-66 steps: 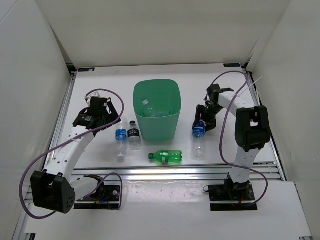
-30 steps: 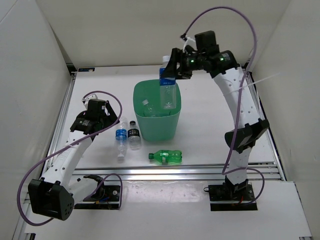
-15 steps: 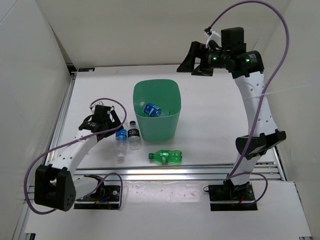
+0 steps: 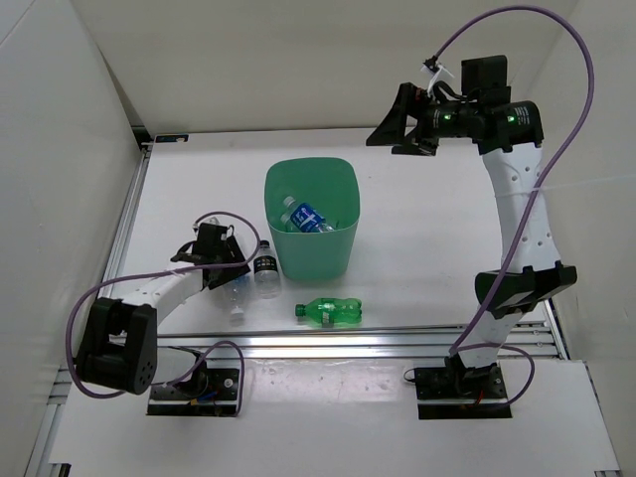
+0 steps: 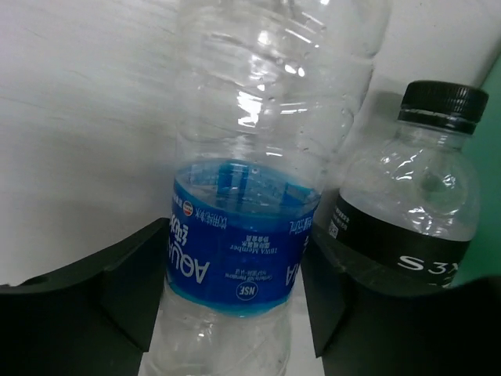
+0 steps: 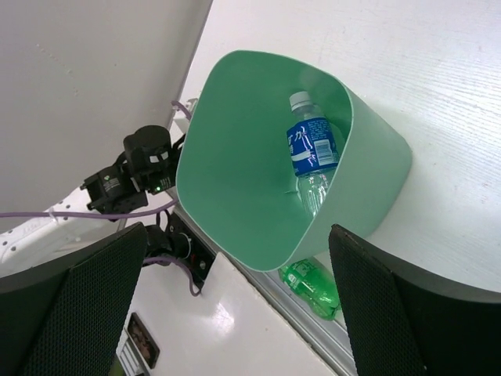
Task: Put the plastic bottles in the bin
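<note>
The left gripper (image 5: 235, 270) sits low on the white table (image 4: 417, 258). Its two black fingers (image 5: 129, 286) straddle a blue-labelled water bottle (image 5: 239, 235) at the label. The fingers sit close against both sides, but I cannot tell whether they are pressing yet. A black-capped bottle (image 5: 411, 211) with a black label sits just to the right, touching or nearly touching, between that bottle and the bin.

To grasp well, I judge the fingers should close squarely on the label band. The lift should then go straight up, so the right finger does not drag the neighbouring bottle along.

Next comes the green bin (image 4: 316, 256), standing upright. Inside lies a second blue-labelled bottle (image 4: 307, 218), slanted, with its cap toward the rear left. I cannot tell whether anything clear lies beneath it. A green bottle (image 4: 330, 312) lies on its side on the table in front of the bin. High at the rear right, the right gripper (image 4: 399, 121) hangs with its fingers spread wide, holding nothing.
</note>
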Motion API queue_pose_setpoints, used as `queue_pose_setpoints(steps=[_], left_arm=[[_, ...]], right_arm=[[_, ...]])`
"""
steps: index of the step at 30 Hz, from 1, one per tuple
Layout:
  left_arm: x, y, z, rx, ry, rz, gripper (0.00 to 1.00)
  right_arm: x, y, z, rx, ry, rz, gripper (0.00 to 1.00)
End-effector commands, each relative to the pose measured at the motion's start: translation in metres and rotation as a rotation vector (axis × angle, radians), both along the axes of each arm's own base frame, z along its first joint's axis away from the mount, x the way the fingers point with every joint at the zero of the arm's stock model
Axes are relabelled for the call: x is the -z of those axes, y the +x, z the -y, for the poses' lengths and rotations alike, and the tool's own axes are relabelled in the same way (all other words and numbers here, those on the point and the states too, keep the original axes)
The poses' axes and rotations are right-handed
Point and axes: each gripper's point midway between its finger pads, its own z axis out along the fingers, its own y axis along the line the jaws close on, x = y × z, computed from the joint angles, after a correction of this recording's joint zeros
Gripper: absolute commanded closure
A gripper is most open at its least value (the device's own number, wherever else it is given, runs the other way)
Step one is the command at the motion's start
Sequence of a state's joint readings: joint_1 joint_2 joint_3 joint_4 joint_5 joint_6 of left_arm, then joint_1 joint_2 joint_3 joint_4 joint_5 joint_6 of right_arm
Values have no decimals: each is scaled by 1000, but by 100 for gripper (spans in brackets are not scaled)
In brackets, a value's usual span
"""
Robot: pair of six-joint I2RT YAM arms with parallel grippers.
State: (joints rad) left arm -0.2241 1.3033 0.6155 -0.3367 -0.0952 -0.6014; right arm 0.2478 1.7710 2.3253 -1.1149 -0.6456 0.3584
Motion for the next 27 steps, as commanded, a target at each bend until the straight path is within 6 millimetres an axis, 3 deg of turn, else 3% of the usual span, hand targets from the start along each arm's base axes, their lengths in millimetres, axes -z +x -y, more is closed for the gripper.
queue_pose_setpoints(steps=[1, 2, 3, 4, 5, 8, 9, 11, 12, 15, 16, 17, 18, 19, 23, 27], left_arm=[[-1, 5, 5, 5, -34, 35, 30], [-1, 5, 5, 5, -33, 35, 38], [-8, 10, 6, 6, -38, 56, 52], [-15, 13, 4, 9, -25, 70, 57], [-25, 18, 3, 4, -22, 90, 58], [-80, 48, -12, -50, 54, 184, 59], [-128, 73, -13, -64, 63, 289, 59], [-182, 90, -3, 1, 93, 405, 58], [-238, 107, -1, -17, 103, 527, 58], [-299, 123, 17, 32, 130, 651, 55], [-328, 133, 25, 51, 132, 709, 55], [-340, 137, 31, 68, 132, 733, 54], [-350, 139, 44, 107, 118, 754, 54], [-373, 137, 64, 146, 82, 802, 53], [-381, 135, 128, 295, 16, 817, 50], [-353, 126, 179, 445, 17, 768, 46]], right_arm=[[-7, -3, 2, -40, 49, -10, 0], [-7, 0, 7, -28, 49, -10, 0], [-9, 2, 9, -28, 57, -2, 0], [-6, 4, 8, -27, 56, -11, 0], [-6, 5, 10, -27, 62, -12, 0], [-5, 7, 9, -32, 72, -21, 0], [-5, 7, 9, -32, 72, -21, 0], [1, 8, 8, -31, 68, -40, 0], [1, 8, 8, -31, 68, -41, 0], [5, 6, 9, -31, 66, -56, 0], [8, 6, 9, -34, 60, -57, 0], [8, 6, 9, -34, 60, -57, 0], [8, 6, 9, -34, 60, -57, 0], [11, 6, 9, -34, 59, -66, 0], [11, 6, 11, -28, 48, -58, 0], [15, 7, 11, -20, 41, -65, 0]])
